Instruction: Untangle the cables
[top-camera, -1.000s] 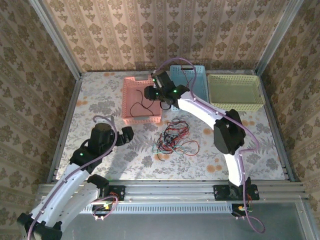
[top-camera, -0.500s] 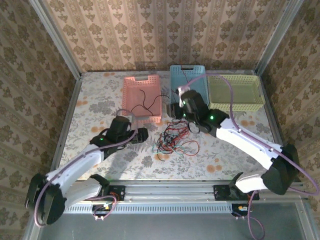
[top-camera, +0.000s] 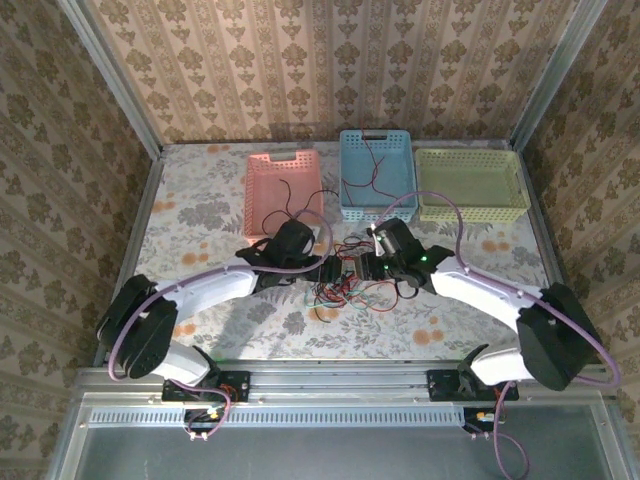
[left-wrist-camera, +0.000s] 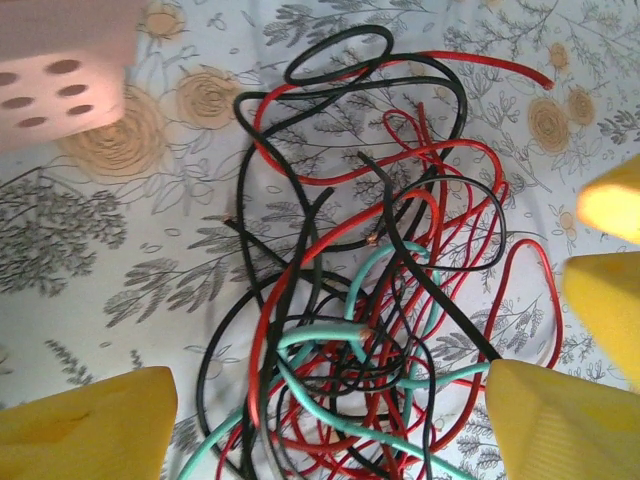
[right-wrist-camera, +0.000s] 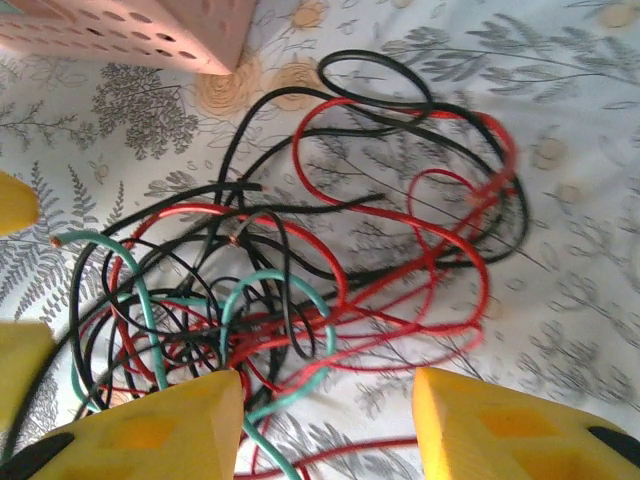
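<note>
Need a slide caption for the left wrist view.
Left tool open above a tangle of red, black and teal cables on the floral tablecloth, pink basket corner at upper left.

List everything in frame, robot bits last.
Tangle of thin loose cables: one pile, strands too knotted to count; red, black, teal; table centre, between the grippers.
Pink perforated plastic basket: one; far row, left; holds a thin black cable.
Blue perforated plastic basket: one; far row, middle; holds a thin reddish cable.
Yellow-green perforated plastic basket: one; far row, right.
Floral-print table: one; pale, orange blooms.
Left gripper: one; yellow fingers; open over the tangle.
Right gripper: one; yellow fingers; open over the tangle.
</note>
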